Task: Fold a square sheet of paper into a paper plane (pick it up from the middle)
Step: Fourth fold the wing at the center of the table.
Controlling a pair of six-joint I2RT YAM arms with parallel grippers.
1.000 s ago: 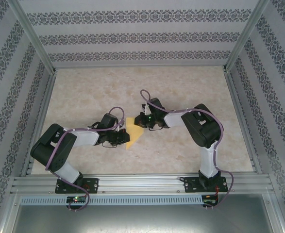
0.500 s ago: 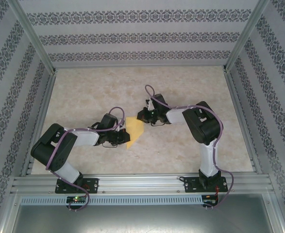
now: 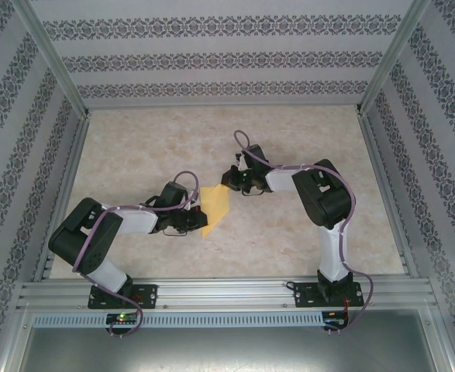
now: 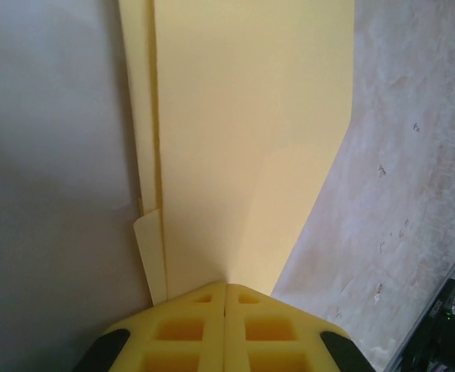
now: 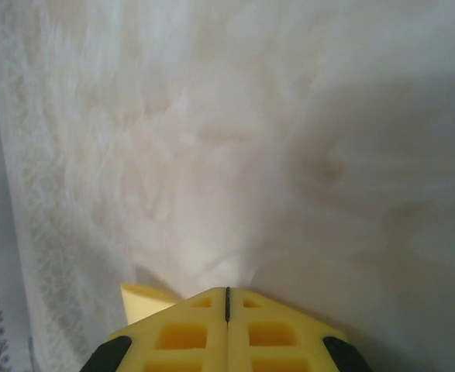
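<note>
With my left gripper [image 4: 225,288] clamped shut on the folded paper [image 4: 243,139] over the table's [image 3: 134,147] middle and my right gripper [image 5: 227,293] closed, sliding empty off the paper's edge, I should hold the paper still and crease slowly.

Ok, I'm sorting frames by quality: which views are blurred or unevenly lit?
Top external view: sharp and evenly lit, no glare. Left wrist view: the paper is crisp, the table left of it in grey shadow. Right wrist view: the table is smeared and out of focus, darker toward the right.
</note>
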